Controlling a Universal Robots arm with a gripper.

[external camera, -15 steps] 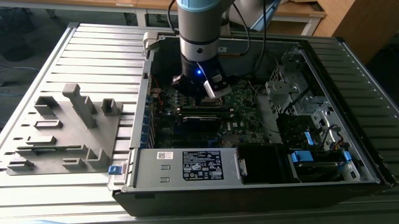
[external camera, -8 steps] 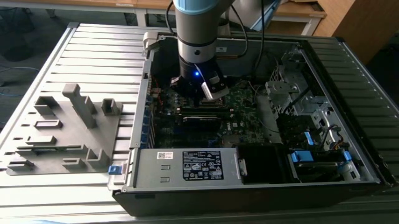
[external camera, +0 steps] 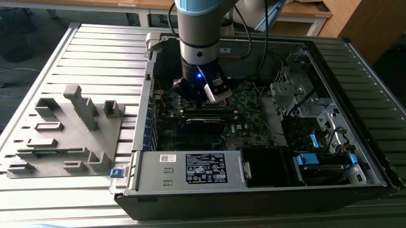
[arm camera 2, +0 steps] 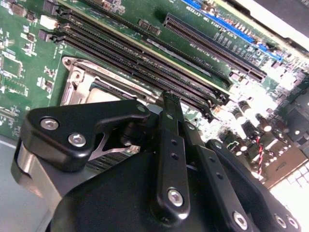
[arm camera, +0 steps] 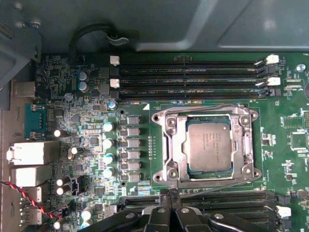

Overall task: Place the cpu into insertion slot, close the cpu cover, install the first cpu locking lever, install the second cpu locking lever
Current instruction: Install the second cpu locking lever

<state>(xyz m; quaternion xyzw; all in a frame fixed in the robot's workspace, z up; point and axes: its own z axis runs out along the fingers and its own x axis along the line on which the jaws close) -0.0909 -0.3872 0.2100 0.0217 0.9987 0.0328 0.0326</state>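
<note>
One arm is working inside an open computer case (external camera: 254,199) that lies on a slatted metal table (external camera: 95,52). Far off to the exterior view's left of the fingers sits a grey moulded fixture (external camera: 63,133) on the slats. The gripper (external camera: 216,95) hangs low over the green motherboard (external camera: 247,102), with a metal box carrying a white label (external camera: 190,168) nearer the camera than the fingertips.

In the first wrist view, silver port blocks (arm camera: 29,152) and a column of small round capacitors (arm camera: 108,145) stand well away from the gripper (arm camera: 169,193). Its black fingers (arm camera: 160,210) are drawn together at the tips with nothing between them. Just beyond the fingertips is the insertion slot (arm camera: 232,145), and the cpu (arm camera: 208,145) lies flat inside it, grey top up. The cpu cover (arm camera: 176,140) is down over it, its window framing the chip. One thin wire lever (arm camera: 207,106) runs along the far side of the frame from the fingers and another (arm camera: 227,186) along the near side; whether either is hooked I cannot tell. Long black memory slots (arm camera: 193,72) lie beyond the socket.

In the second wrist view, the gripper (arm camera 2: 169,99) points toward the cover (arm camera 2: 72,82).
</note>
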